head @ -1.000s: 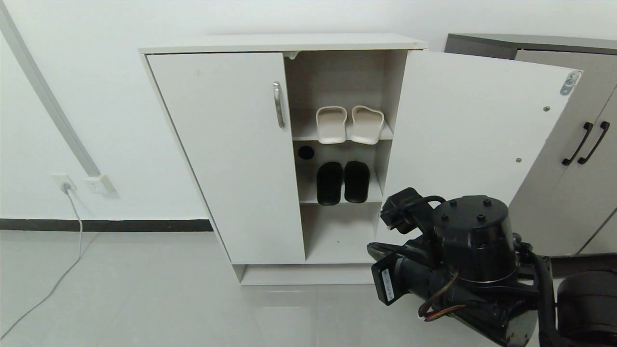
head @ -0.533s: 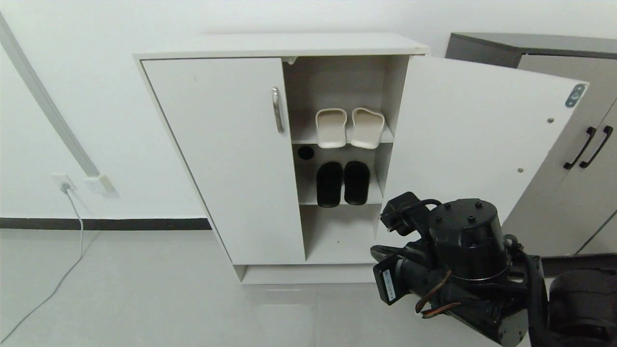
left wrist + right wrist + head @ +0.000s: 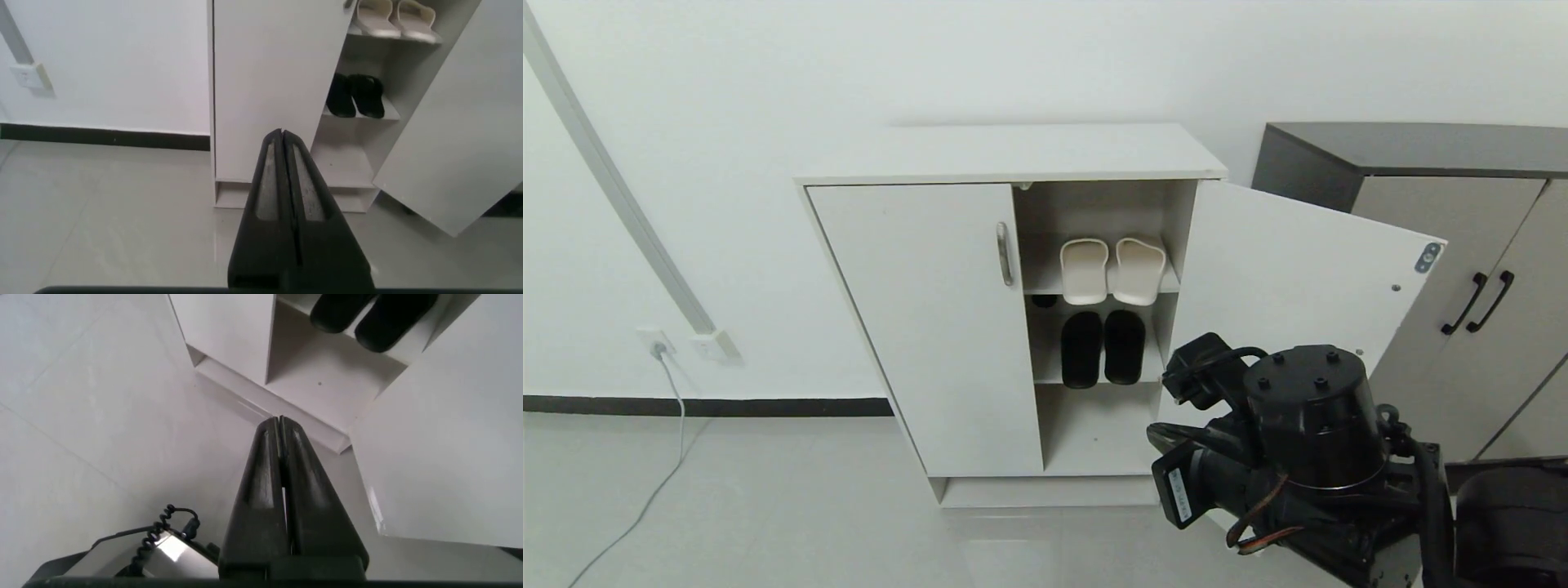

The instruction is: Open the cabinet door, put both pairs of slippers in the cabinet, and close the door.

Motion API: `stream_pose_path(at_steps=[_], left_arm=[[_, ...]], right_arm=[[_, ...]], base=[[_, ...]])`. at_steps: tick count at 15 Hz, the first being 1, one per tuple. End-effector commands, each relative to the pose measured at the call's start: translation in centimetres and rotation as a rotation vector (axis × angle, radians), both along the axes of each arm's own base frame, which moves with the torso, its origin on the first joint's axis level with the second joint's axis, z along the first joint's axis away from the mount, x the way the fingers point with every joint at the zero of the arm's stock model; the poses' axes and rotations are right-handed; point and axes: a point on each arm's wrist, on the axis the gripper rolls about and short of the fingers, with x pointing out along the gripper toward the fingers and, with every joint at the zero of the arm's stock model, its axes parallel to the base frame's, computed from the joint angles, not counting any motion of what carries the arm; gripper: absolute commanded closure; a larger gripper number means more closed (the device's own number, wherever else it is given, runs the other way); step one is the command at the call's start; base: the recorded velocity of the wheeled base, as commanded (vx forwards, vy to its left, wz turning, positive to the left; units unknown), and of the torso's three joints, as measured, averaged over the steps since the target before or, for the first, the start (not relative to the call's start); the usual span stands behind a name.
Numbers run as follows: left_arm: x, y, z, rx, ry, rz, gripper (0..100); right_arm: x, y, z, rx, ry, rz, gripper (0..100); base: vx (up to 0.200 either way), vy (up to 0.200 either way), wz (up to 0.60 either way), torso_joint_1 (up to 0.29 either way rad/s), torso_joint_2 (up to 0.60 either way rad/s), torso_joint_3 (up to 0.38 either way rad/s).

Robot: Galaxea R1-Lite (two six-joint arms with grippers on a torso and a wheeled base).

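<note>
The white two-door cabinet (image 3: 923,327) looks farther off only because the camera has drawn back, with cream slippers (image 3: 1111,271) on its upper shelf, black slippers (image 3: 1103,347) below, right door (image 3: 1282,278) still open, left pincer (image 3: 282,137) and right pincer (image 3: 280,425) pressed together and empty, so only closing remains.

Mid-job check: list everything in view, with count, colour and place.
cabinet: one, white, against the wall; left door shut, right door swung open.
white slippers: one pair, on the upper shelf.
black slippers: one pair, on the middle shelf.
handle: one, silver, on the left door.
second cabinet: one, grey, dark top, right of the white one.
socket: one, white, low on the wall left of the cabinet, grey cable plugged in.
floor: grey tiles.
left gripper: black, jaws shut, above the floor, facing the cabinet.
right gripper: black, jaws shut, above the floor by the open door.
</note>
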Motion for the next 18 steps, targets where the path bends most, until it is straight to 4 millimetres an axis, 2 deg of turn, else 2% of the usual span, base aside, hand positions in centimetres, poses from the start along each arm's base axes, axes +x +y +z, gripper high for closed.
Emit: stream_pose_path(at_steps=[1,10,18], left_arm=[[0.00,0.00,0.01,0.000,0.000,0.001,100],[0.01,0.00,-0.03,0.000,0.001,0.003,100],[0.00,0.00,0.01,-0.003,0.000,0.003,100]], right_arm=[[-0.02,0.01,-0.08,-0.002,0.002,0.000,100],[-0.12,-0.13,-0.30,-0.014,0.003,0.001,100],[0.36,-0.76,-0.27,-0.012,0.005,-0.021,100]], base=[[0.000,0.000,0.00,0.144,-0.47,-0.330],[0.000,0.000,0.00,0.175,-0.49,-0.315],[0.000,0.000,0.00,0.229,-0.55,-0.318]])
